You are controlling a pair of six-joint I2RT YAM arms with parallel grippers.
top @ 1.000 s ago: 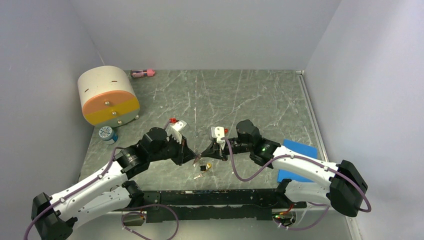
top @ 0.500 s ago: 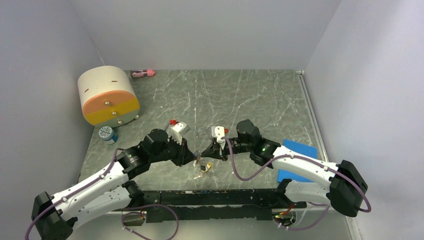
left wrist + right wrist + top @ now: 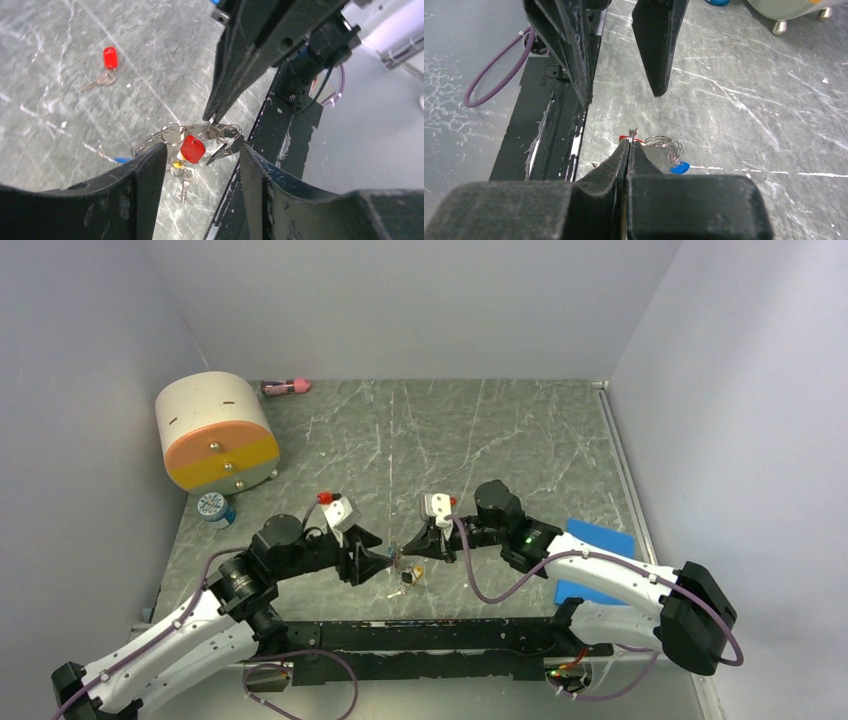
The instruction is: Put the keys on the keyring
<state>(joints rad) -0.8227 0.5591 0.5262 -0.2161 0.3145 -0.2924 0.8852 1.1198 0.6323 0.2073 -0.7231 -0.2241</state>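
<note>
My right gripper [image 3: 412, 544] is shut on the keyring [image 3: 172, 134], pinching its thin wire loop at the fingertips [image 3: 631, 136]. From the ring hangs a red-headed key [image 3: 192, 149], and silver keys [image 3: 183, 176] dangle under it, high over the table [image 3: 404, 576]. My left gripper [image 3: 382, 558] stands open just left of the ring. Its fingers [image 3: 145, 185] flank the hanging keys without touching them, and nothing is held. Another red-headed key [image 3: 109, 59] lies loose on the marble table top.
A cream-and-orange drum [image 3: 215, 430] stands at the back left, with a small blue-capped jar [image 3: 215, 508] in front of it. A pink item [image 3: 287, 387] lies at the far edge and a blue pad [image 3: 595, 540] at the right. The black rail [image 3: 420, 635] runs along the near edge.
My left gripper has opened and risen a little. The right gripper keeps its hold and has not moved.
</note>
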